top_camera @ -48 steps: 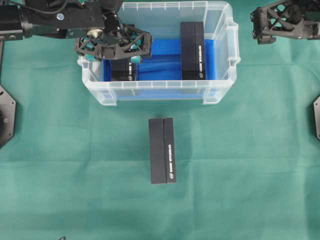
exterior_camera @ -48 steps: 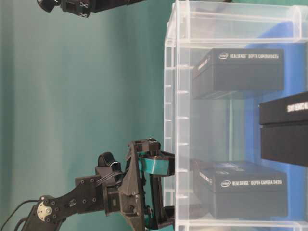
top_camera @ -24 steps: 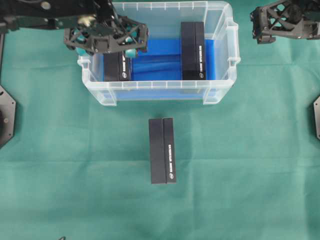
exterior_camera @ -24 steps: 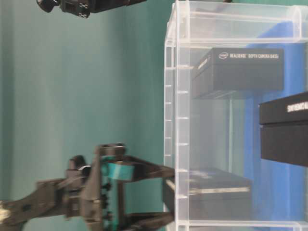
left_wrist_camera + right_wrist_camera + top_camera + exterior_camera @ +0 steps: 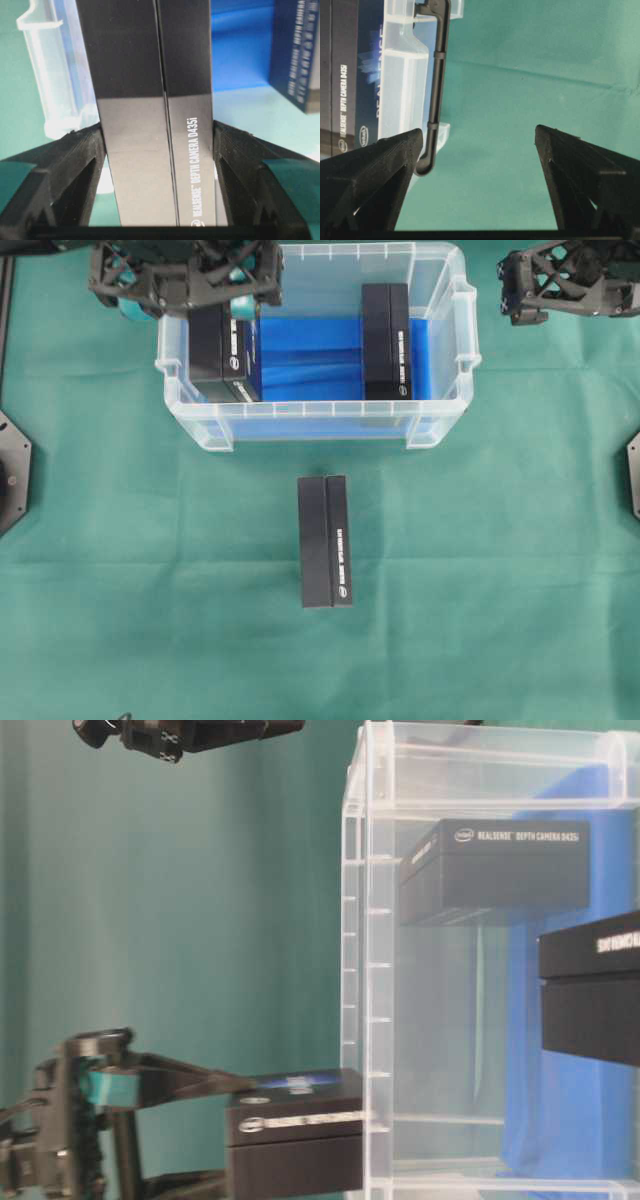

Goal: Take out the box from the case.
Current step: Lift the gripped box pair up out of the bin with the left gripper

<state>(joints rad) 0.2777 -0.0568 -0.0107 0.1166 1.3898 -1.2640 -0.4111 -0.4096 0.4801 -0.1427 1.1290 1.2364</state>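
The case (image 5: 316, 429), a clear bin with a blue lining, stands at the back of the green cloth. My left gripper (image 5: 222, 315) is shut on a black box (image 5: 225, 352) and holds it raised over the case's left end. In the table-level view this box (image 5: 295, 1130) is up at the case's rim (image 5: 365, 970). In the left wrist view both fingers (image 5: 75, 165) press the box (image 5: 155, 75) from its sides. My right gripper (image 5: 570, 285) hangs open beyond the case's right end, with nothing between its fingers (image 5: 375, 170).
A second black box (image 5: 385, 340) lies in the right half of the case. Another black box (image 5: 325, 540) lies on the cloth in front of the case. A thin black bar (image 5: 437, 75) crosses the right wrist view beside the case's corner (image 5: 405, 75).
The left gripper has risen with the box in it, from the case's floor up to the rim, and has drifted toward the back left. The right arm has stayed still.
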